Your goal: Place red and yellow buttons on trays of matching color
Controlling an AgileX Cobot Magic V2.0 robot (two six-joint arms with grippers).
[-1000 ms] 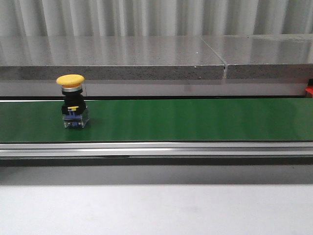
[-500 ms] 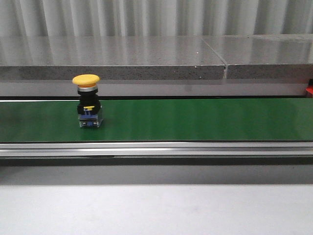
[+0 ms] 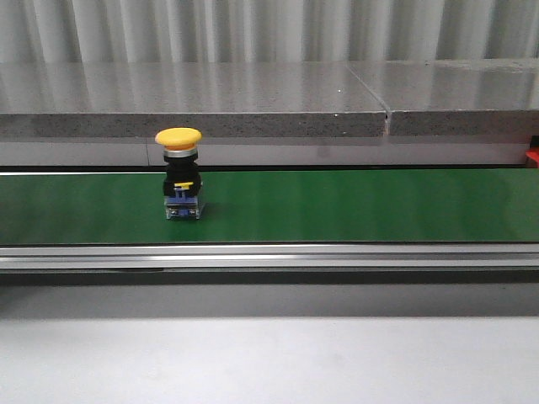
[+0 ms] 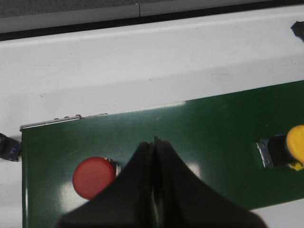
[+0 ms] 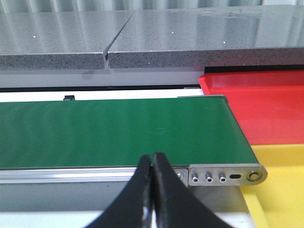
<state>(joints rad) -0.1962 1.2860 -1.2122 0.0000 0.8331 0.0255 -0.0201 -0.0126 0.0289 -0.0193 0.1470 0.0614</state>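
Yellow button has ridden the belt rightward, nearing the right claw; both claws closed, empty. Left claw sits beside the red button.

Matt green belt, brushed metal rail, speckled polished stone ledge, glossy plastic yellow button.

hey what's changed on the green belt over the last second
The yellow button has travelled to the right along the green belt, standing upright the whole way. Nothing was gripped or released: no gripper shows in the front view at any of the three moments. The belt frame and the grey ledge behind it look the same.
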